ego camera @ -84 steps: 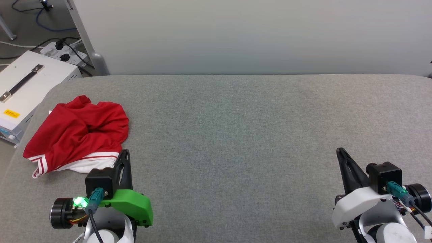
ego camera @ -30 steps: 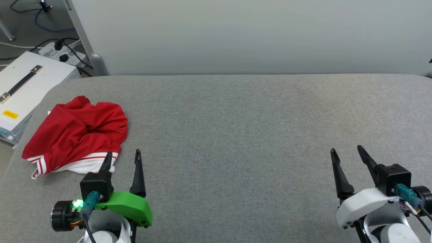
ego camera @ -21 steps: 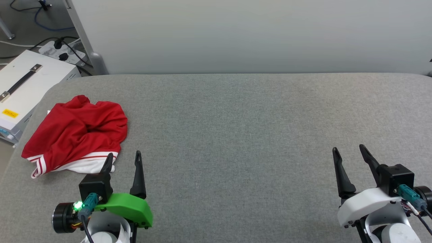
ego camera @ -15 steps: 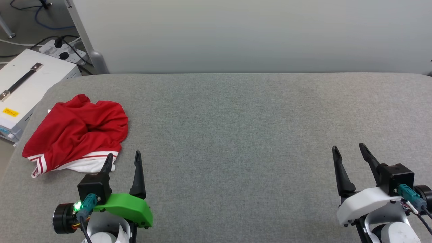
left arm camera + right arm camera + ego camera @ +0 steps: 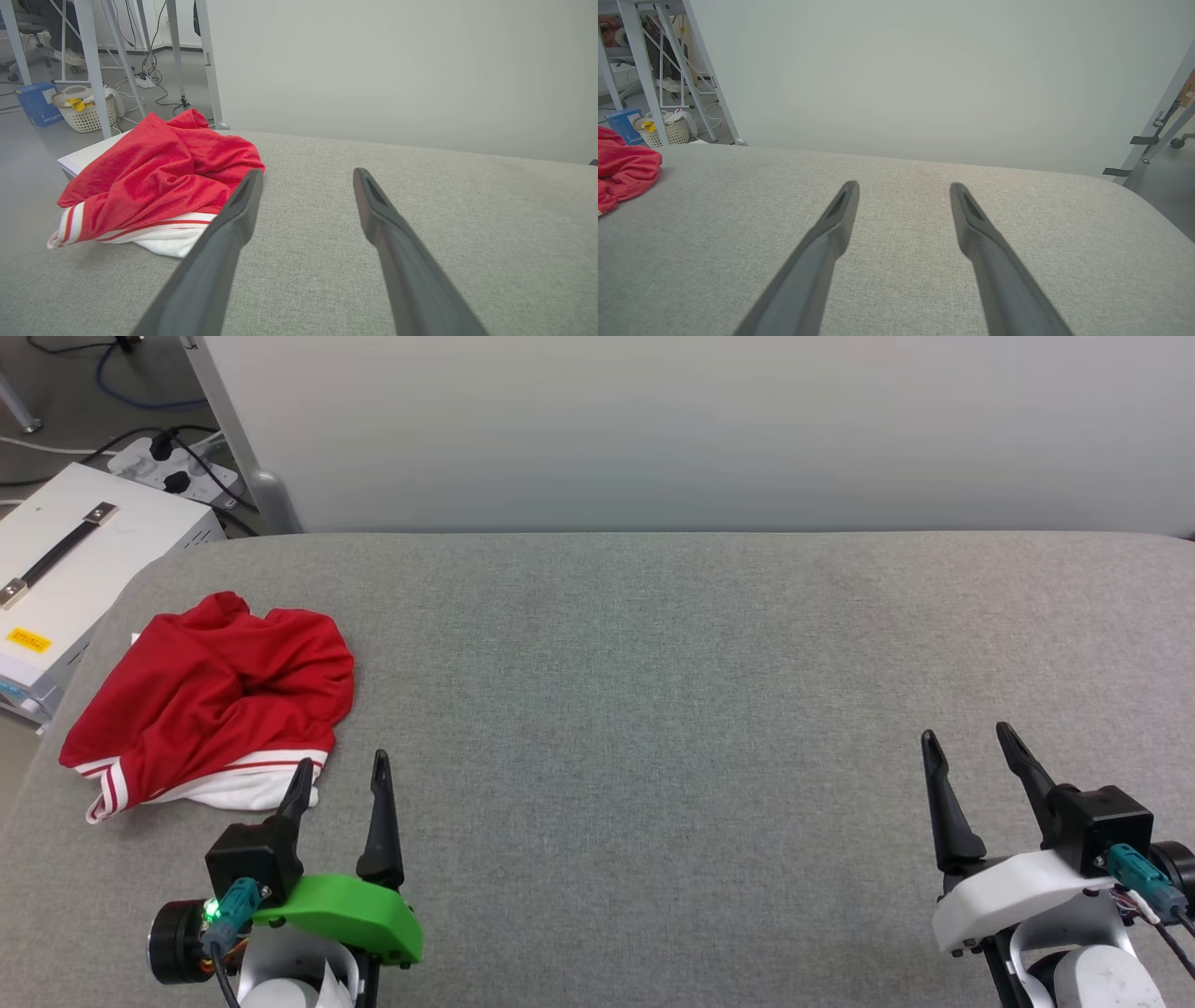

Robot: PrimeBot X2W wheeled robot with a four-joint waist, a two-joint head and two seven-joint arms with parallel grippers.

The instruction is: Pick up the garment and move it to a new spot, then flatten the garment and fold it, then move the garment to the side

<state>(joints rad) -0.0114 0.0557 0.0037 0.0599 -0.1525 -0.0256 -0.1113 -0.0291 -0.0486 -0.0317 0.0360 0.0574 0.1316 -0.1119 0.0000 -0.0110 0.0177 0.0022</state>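
A grey fabric-covered surface runs wide across the head view, backed by a plain pale wall panel. Off its far left corner stands a white case with a black carry handle and a yellow label. Behind it a white power strip with black plugs lies on the floor beside a grey metal leg. Further back sit a white basket and a blue box.
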